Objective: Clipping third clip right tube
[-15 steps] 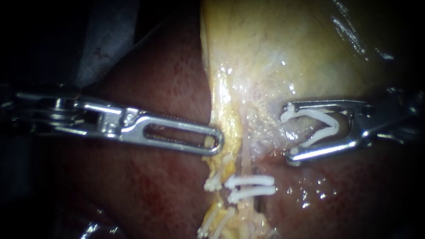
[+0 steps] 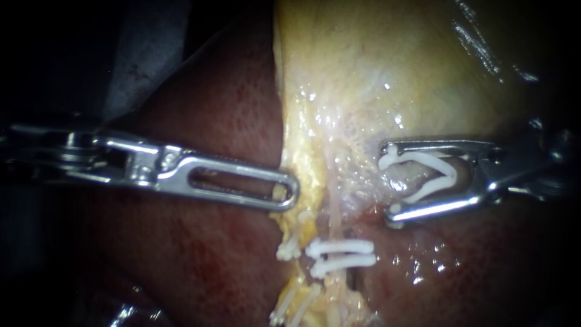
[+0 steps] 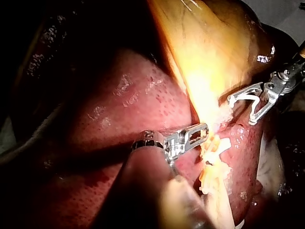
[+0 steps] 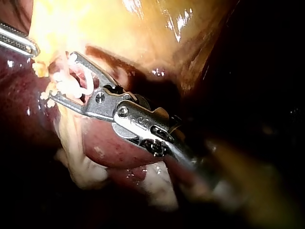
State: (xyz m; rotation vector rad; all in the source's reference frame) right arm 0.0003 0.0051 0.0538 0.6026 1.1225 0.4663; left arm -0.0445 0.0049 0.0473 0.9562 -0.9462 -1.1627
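Endoscope: thin pale right tube (image 2: 332, 209) above two seated white clips (image 2: 342, 247); V-shaped white plastic clip (image 2: 451, 171) just beside it, not yet around it, carried between spread jaws of right instrument (image 2: 388, 181). Left wrist: slotted steel left instrument (image 3: 206, 129) closed on yellow fatty fringe (image 3: 214, 142). Right wrist: loaded clip short of tube. Treat tube as probably soft, slippery, easily torn; straddle bare stretch above seated clips. No legible writing.

The left instrument's slotted steel tool (image 2: 284, 191) lies over the red-brown liver (image 2: 212, 121), its tip on the yellow fatty strip just left of the pale thin tube (image 2: 333, 206). Right of the tube, the right instrument's forked steel tool (image 2: 387, 181) clasps an open white plastic clip (image 2: 445, 175), above two closed white clips (image 2: 342, 247) that lie across the tube.
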